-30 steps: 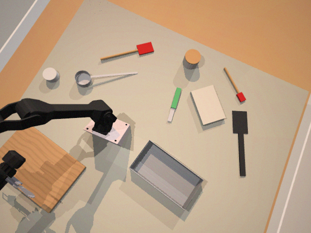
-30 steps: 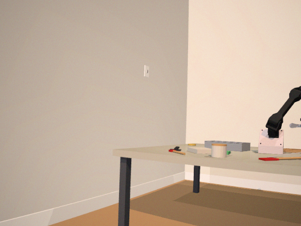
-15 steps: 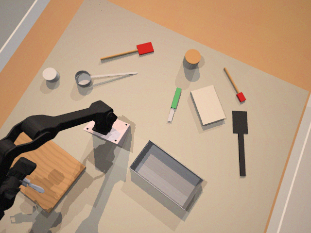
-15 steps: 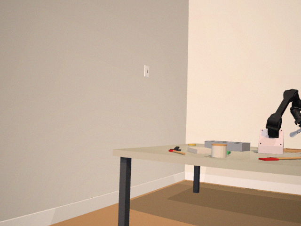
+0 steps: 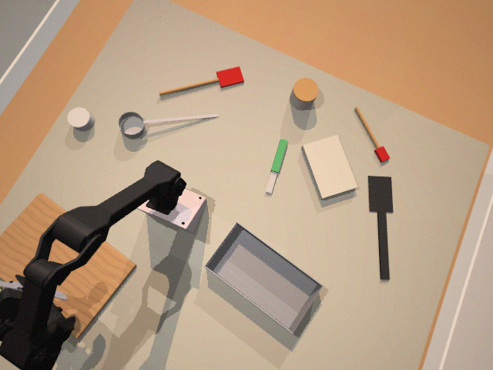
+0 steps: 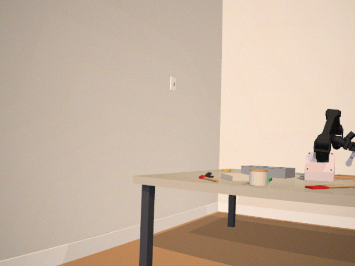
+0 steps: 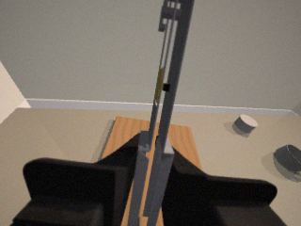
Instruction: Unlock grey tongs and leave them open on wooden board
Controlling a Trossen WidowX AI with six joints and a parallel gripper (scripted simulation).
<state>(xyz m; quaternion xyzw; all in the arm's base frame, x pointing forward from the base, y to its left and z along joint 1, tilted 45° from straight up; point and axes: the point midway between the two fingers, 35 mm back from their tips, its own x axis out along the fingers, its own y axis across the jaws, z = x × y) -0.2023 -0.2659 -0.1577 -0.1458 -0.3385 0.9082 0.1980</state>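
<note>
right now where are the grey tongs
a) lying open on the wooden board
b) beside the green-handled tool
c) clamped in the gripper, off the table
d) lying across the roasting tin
c: the wrist view shows the grey tongs running out from between the gripper fingers, their two arms close together, while the roasting tin has nothing across it and the wooden board has no tongs lying on it.

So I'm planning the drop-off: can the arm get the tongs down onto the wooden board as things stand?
Probably yes. The gripper holds the tongs above the wooden board, and the part of the board in view looks bare.
</note>
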